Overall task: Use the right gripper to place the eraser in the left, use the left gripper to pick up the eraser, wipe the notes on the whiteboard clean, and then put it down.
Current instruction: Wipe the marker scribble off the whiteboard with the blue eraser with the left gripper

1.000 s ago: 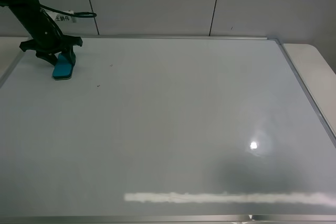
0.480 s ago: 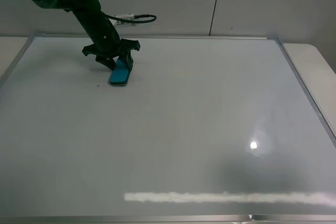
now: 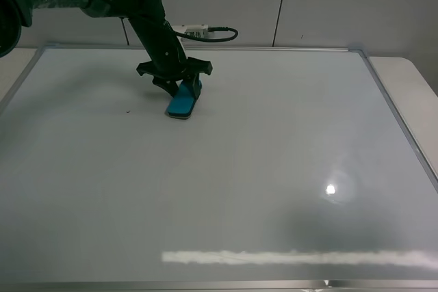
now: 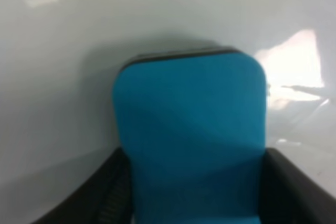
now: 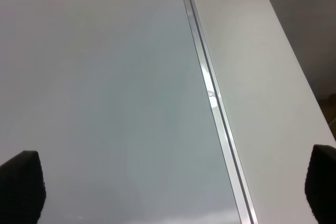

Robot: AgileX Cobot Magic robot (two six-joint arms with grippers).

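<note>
The teal eraser (image 3: 181, 104) rests with its dark felt underside on the whiteboard (image 3: 226, 189), in its far left part. My left gripper (image 3: 180, 91), on the arm with the white label, is shut on the eraser from above. In the left wrist view the eraser (image 4: 189, 135) fills the space between the left gripper's (image 4: 194, 203) black jaws. My right gripper (image 5: 172, 182) is open and empty above the whiteboard's right frame (image 5: 210, 93); it is out of the exterior view. No red notes show on the board.
A tiny dark speck (image 3: 129, 110) lies on the board left of the eraser. A white table (image 3: 410, 83) runs beyond the right frame, also in the right wrist view (image 5: 262, 77). A grey panelled wall (image 3: 308, 5) stands behind. Lamp glare (image 3: 331, 189) marks the board.
My left gripper has slid the eraser along the far part of the board, from the far left corner rightward. The right arm stays out of the exterior view.
</note>
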